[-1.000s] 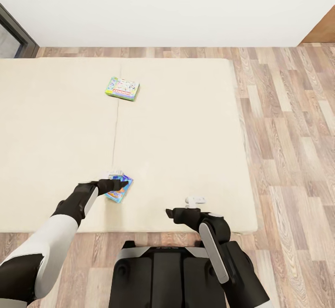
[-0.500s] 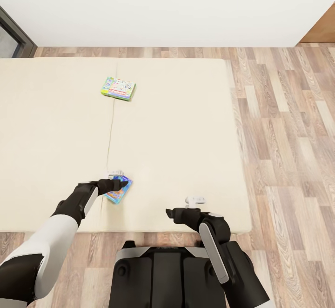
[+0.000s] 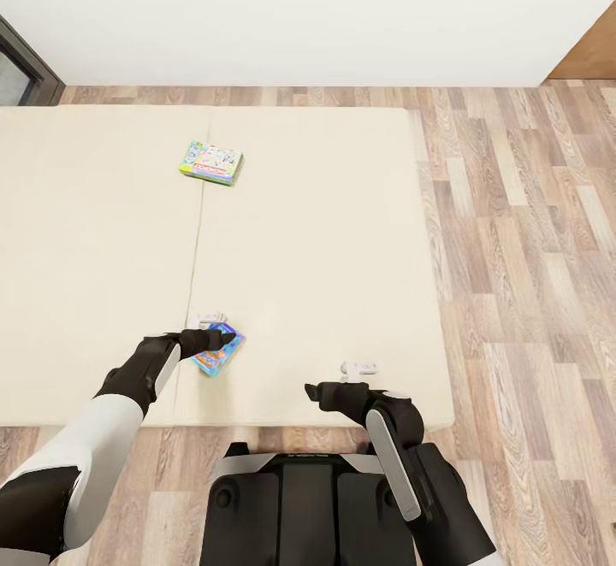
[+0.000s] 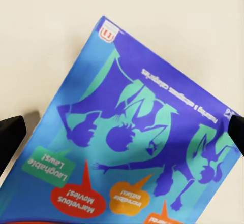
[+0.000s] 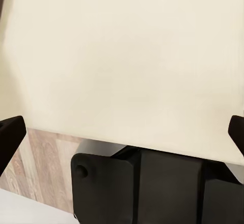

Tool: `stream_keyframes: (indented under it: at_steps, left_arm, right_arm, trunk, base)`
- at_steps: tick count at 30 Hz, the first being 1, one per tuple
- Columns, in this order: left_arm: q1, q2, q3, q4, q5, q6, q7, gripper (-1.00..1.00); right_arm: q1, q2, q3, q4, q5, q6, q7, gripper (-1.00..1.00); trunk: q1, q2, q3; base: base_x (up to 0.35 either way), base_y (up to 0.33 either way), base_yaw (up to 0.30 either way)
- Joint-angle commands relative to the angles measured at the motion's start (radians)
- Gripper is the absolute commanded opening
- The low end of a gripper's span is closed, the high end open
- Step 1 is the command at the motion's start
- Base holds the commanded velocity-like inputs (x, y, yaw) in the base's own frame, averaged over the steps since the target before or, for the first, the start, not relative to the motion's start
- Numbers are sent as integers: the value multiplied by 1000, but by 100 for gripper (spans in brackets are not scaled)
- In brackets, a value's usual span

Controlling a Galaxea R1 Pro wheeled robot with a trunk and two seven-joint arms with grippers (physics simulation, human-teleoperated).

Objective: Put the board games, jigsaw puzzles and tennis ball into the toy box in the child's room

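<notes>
Both board games are unpacked: the blue one held between the left gripper's fingers near the bed's front edge, the green-edged one lying on the bed toward the far edge; right gripper is spread, empty.

White upper arms, black forearms with a grey strip each, black fingers, and a glossy black ribbed trunk.
</notes>
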Motion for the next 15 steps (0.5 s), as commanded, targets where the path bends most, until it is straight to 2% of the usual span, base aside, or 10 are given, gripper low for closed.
stream_keyframes:
  at_steps: [1, 8, 15]
  left_arm:
    - [0, -1, 6, -1, -6, 6, -8, 100]
    - [0, -1, 6, -1, -7, 6, -8, 100]
    - [0, -1, 6, -1, -6, 12, -8, 100]
  right_arm:
    - [0, 0, 1, -1, -10, 3, -10, 100]
    - [0, 0, 1, -1, -11, 3, -10, 100]
    - [0, 0, 1, -1, -11, 3, -10, 100]
  trunk:
    - [1, -2, -1]
    - [1, -2, -1]
    - [1, -2, -1]
  base:
    - [0, -58, 0]
    - [0, -189, 0]
    - [0, -109, 0]
